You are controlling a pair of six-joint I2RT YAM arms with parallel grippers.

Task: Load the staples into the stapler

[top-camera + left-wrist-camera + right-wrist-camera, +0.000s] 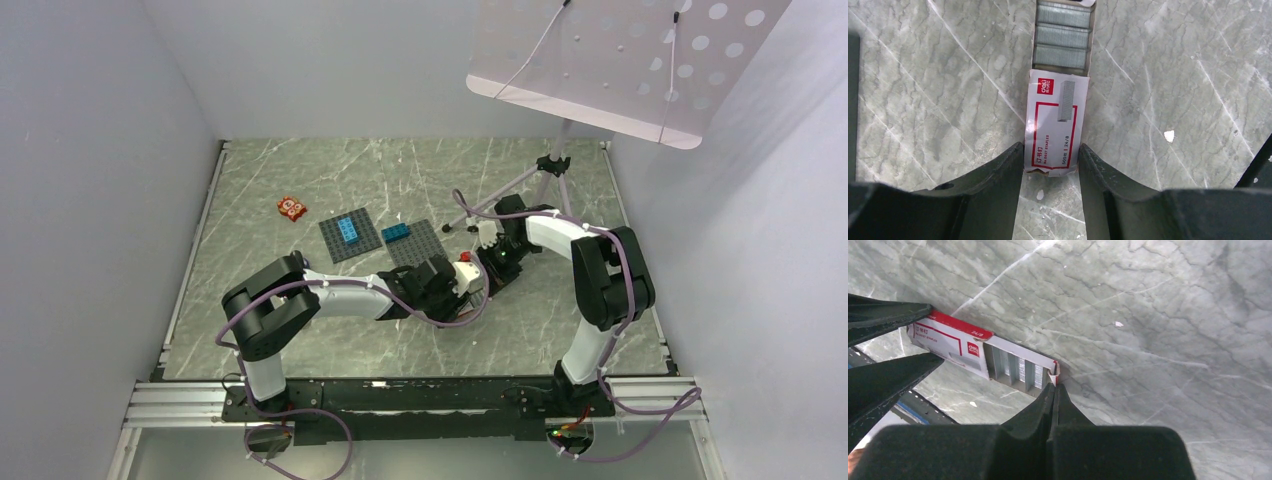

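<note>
The staple box [1052, 122] is a white sleeve with red print lying on the marble table. My left gripper [1051, 150] is open around the sleeve's near end, one finger on each side. The inner tray [1062, 35] is slid partly out of the far end and shows rows of silver staples. My right gripper [1054, 386] is shut on the small end flap [1053, 374] of that tray. The sleeve [945, 340] and tray [1018, 369] also show in the right wrist view. In the top view both grippers meet at the table's middle, left [455, 280] and right [490, 262]. I cannot make out the stapler.
An orange-red tile [292, 208] lies at the back left. Two dark grey baseplates [335, 245] [420, 245] with blue bricks sit behind the grippers. A tripod stand [553, 170] holding a perforated white board [620, 60] stands at the back right. Walls close in the table.
</note>
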